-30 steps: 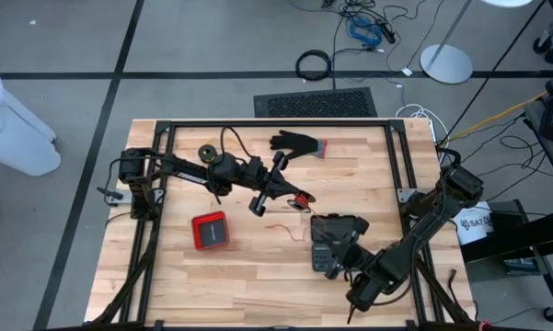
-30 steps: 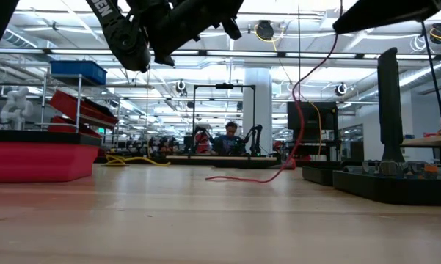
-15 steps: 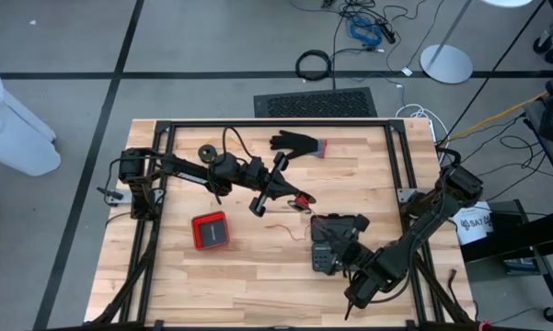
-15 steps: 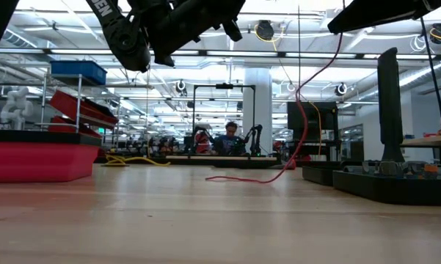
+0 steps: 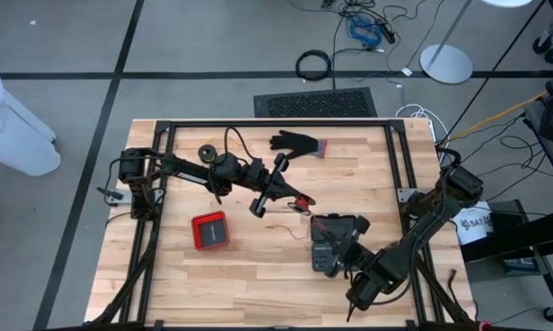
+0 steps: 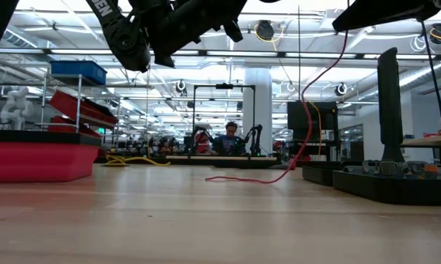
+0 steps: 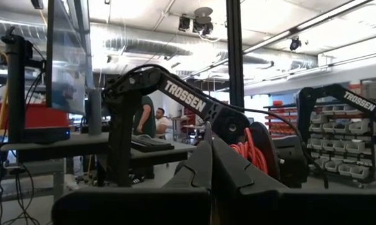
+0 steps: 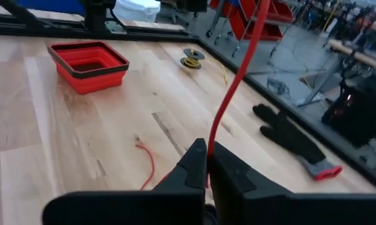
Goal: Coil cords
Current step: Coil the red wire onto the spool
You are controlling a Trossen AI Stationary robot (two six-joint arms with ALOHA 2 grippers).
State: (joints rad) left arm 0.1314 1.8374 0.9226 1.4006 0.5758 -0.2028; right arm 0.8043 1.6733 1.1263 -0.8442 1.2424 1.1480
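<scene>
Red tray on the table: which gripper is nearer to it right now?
Left. The left gripper sits beside the red tray, toward the table's middle; the right gripper, shut on the red cord, is farther off.

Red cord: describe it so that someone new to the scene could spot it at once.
On the wooden table, look right of the red tray, toward the middle. There the cord rises from the shut right end effector, with a short red tail on the wood beside it. It is the only thin red line: the spool is round and the glove is black.
</scene>
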